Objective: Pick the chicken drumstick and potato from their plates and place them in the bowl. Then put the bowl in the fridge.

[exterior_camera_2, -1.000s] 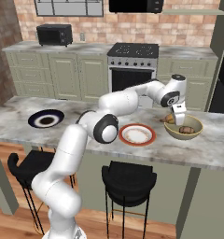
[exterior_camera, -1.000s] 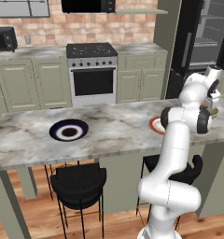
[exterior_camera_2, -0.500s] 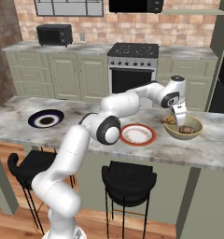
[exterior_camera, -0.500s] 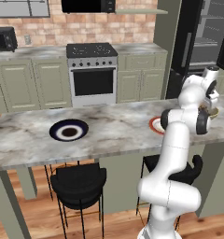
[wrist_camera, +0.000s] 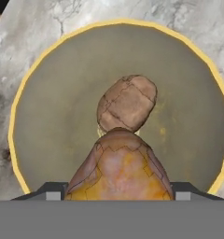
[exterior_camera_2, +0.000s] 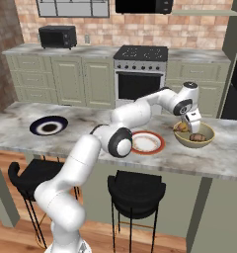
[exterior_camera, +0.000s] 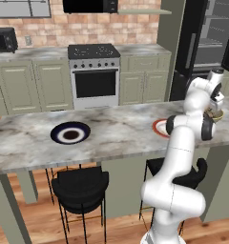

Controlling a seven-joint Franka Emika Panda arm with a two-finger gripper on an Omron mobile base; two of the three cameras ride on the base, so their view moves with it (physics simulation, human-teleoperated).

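My gripper [wrist_camera: 116,191] hangs low over the tan bowl [wrist_camera: 44,116], shut on the orange-brown chicken drumstick [wrist_camera: 118,163], which fills the gap between both fingertips. Just beyond it, on the bowl's floor, lies the brown potato [wrist_camera: 128,102]. From the right base view the gripper [exterior_camera_2: 192,126] points down into the bowl [exterior_camera_2: 208,133] at the right end of the island counter. The orange-red-rimmed plate [exterior_camera_2: 146,142] sits bare just left of the bowl. The navy-rimmed plate [exterior_camera_2: 49,126] lies far to the left. The black fridge [exterior_camera: 207,38] stands behind, its grey shelves showing.
The marble island counter [exterior_camera: 116,133] has two black stools [exterior_camera: 80,188] under its front edge. A steel oven [exterior_camera: 95,76] and green cabinets line the back wall, with a microwave [exterior_camera_2: 56,36] on the far counter.
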